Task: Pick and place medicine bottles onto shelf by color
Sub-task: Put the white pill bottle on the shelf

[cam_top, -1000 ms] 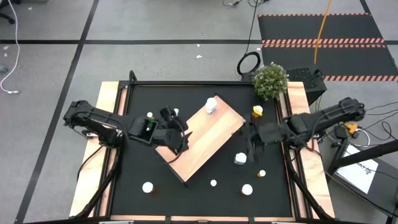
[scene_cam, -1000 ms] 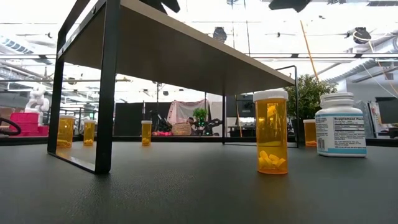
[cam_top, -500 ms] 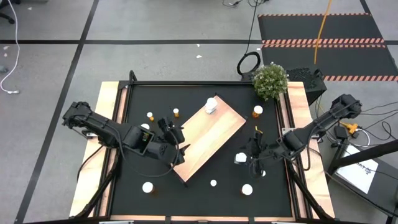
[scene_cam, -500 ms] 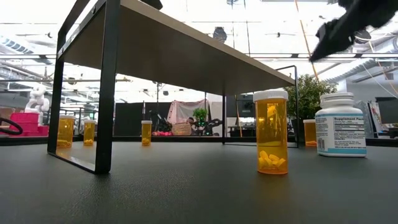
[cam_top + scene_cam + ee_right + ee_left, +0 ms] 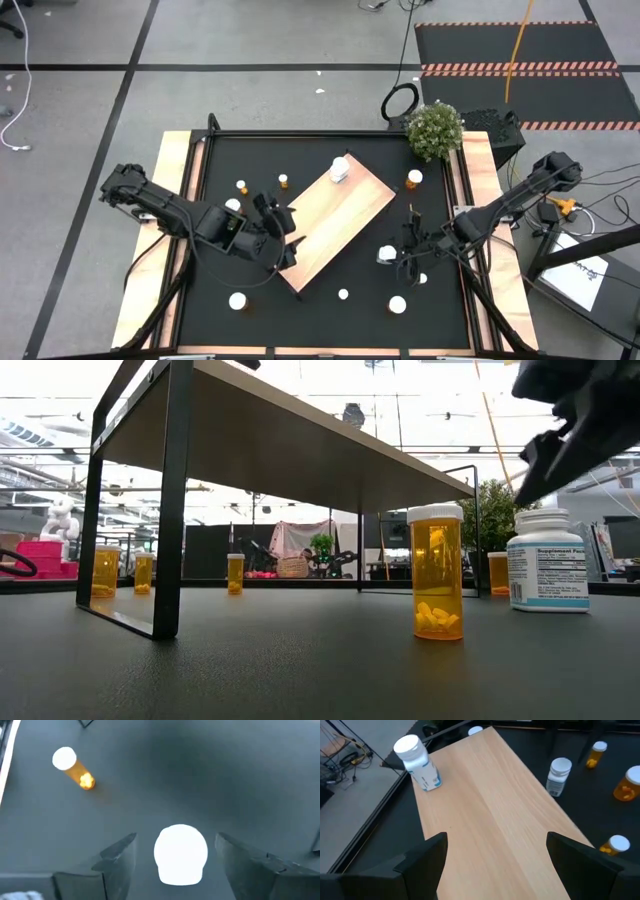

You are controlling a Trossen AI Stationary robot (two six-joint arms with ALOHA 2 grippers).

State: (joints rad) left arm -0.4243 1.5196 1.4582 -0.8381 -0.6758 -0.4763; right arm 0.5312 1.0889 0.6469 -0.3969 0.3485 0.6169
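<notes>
From above, the right gripper (image 5: 408, 258) hangs over a white bottle (image 5: 387, 255) on the black mat, just off the shelf (image 5: 330, 225). Its wrist camera shows more: the fingers stand apart on either side of the bottle's white cap (image 5: 180, 852), not touching it, with an orange bottle (image 5: 73, 766) farther off. The left gripper (image 5: 281, 222) sits at the shelf's near end, fingers apart and empty; its wrist camera shows another white bottle (image 5: 417, 762) standing on the board.
</notes>
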